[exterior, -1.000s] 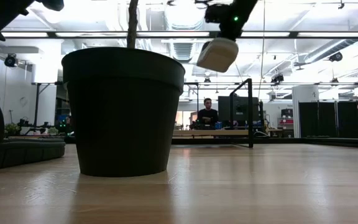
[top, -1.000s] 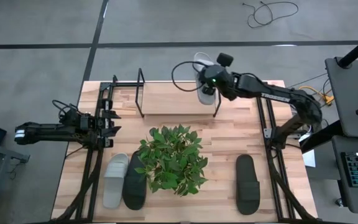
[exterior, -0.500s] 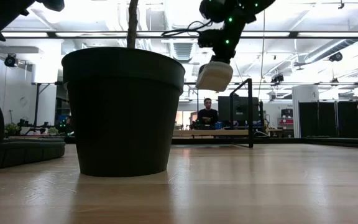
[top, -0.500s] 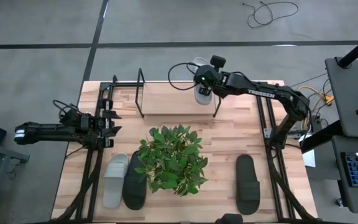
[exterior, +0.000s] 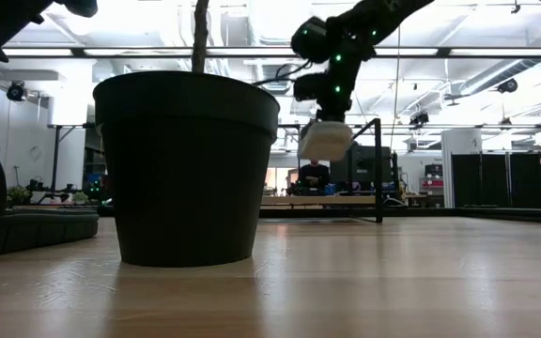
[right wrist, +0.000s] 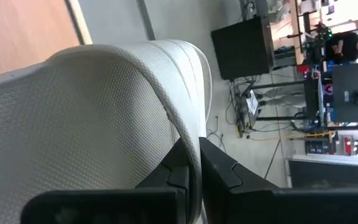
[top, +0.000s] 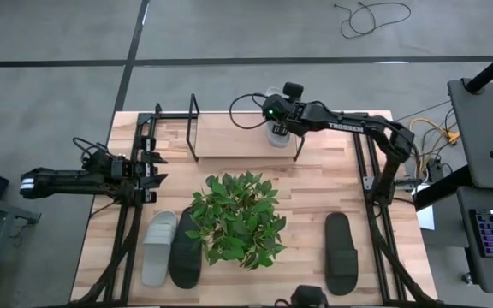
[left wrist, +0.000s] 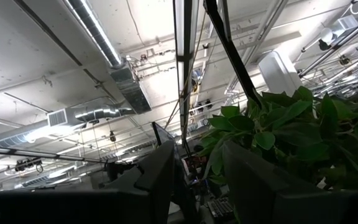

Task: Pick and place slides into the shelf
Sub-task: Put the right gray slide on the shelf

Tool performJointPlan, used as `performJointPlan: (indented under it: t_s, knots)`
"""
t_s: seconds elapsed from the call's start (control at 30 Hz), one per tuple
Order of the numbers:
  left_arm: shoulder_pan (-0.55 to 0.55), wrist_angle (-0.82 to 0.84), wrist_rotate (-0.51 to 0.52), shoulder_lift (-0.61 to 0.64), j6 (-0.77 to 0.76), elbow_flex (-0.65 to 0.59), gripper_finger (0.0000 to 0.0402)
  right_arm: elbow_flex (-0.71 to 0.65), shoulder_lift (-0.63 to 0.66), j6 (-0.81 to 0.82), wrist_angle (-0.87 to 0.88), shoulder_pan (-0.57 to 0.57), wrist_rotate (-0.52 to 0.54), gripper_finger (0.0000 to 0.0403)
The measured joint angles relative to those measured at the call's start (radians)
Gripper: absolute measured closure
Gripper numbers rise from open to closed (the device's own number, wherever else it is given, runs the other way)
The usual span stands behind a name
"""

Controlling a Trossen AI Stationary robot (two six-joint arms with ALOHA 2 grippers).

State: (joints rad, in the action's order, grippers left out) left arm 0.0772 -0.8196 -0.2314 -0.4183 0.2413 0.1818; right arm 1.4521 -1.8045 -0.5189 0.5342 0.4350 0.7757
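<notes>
A: What is at the near edge of the table?

B: Three slides lie flat there. A grey slide point(top: 158, 247) and a black slide point(top: 186, 255) touch side by side on the left. Another black slide point(top: 341, 253) lies alone on the right, well apart from them.

A: What sits between them?

B: A leafy plant point(top: 238, 216) in a dark pot point(exterior: 186, 169). The pot is so close to the low camera that it fills much of that view.

A: Where are the arms?

B: The left claw point(top: 153, 168) waits at the left edge of the table, in about the middle. It holds nothing. Its fingers point(left wrist: 160, 180) stand a bit apart, with only the plant's leaves and the room seen past them.

A: And the right one?

B: The right claw point(top: 278, 117) is at the far side, up in the air. Its fingers point(right wrist: 219, 171) are pressed on the thin strap of the other grey slide point(top: 278, 133). That slide point(exterior: 324, 140) hangs tilted under the claw, above the right end of the shelf point(top: 193, 128).

A: Where is the shelf?

B: On the far part of the table, with no slide resting on it yet. A person sits at a desk far behind in the room
</notes>
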Motion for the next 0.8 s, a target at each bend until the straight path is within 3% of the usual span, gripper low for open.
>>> performJointPlan:
  t_s: [0.47,0.8]
  knots:
    - [0.000,0.001,0.000,-0.001,0.000,0.000,0.0278,-0.014,-0.059,0.032,0.001,0.022,0.008,0.0392]
    - [0.000,0.009,0.000,0.000,0.000,0.000,0.0278,-0.102,-0.057,0.068,-0.006,0.019,0.034,0.0392]
